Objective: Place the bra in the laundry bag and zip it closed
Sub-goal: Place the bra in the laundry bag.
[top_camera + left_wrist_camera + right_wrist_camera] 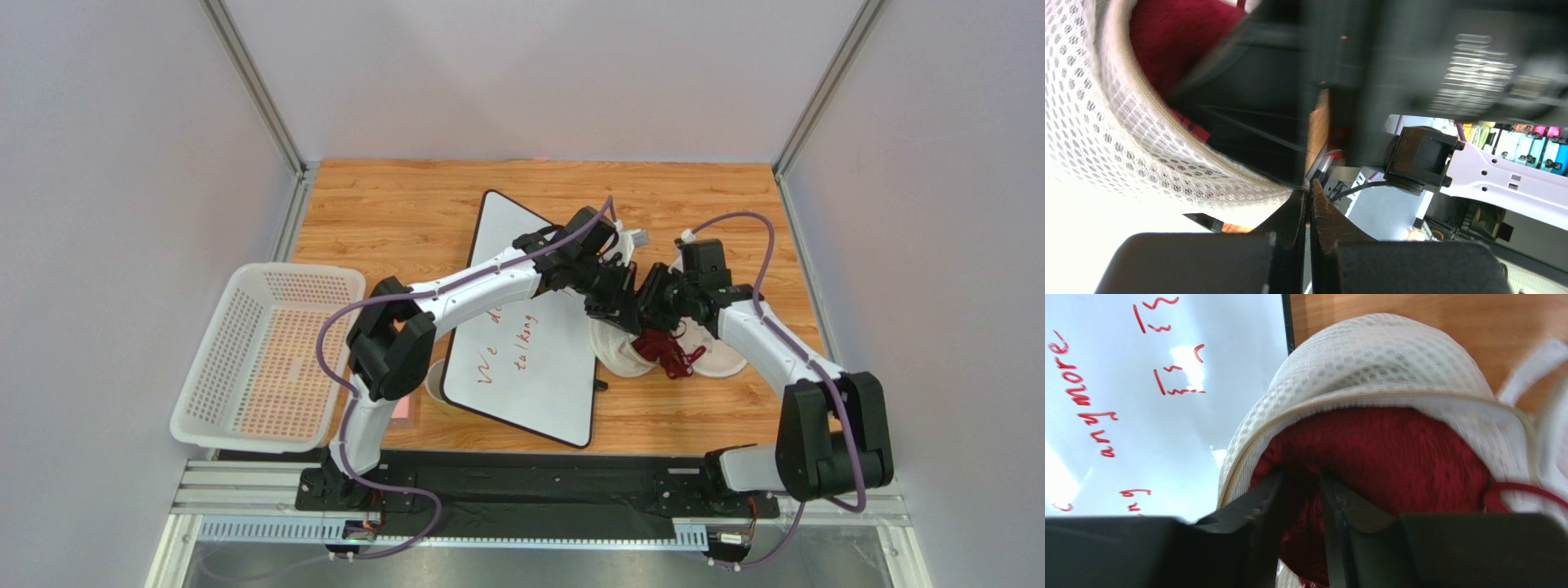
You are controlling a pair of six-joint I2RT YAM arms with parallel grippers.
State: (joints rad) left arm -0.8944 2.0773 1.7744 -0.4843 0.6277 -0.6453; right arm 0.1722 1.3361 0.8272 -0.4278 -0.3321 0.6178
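The white mesh laundry bag point(621, 352) lies open on the table right of centre, its lid point(726, 358) flopped to the right. The dark red bra point(670, 353) sits partly in the bag's mouth, a strap trailing out. My left gripper point(623, 298) is shut on the bag's rim; in the left wrist view the jaws point(1310, 191) pinch the edge of the mesh point(1112, 147), with the bra point(1168, 37) inside. My right gripper point(651, 321) is opening over bra fabric point(1389, 459) at the bag's opening point(1376, 367); its jaws point(1301, 481) have red cloth between them.
A whiteboard point(528, 337) with red writing lies just left of the bag and also shows in the right wrist view point(1137, 386). A white perforated basket point(264, 355) stands at the table's left edge. Grey walls close in on both sides.
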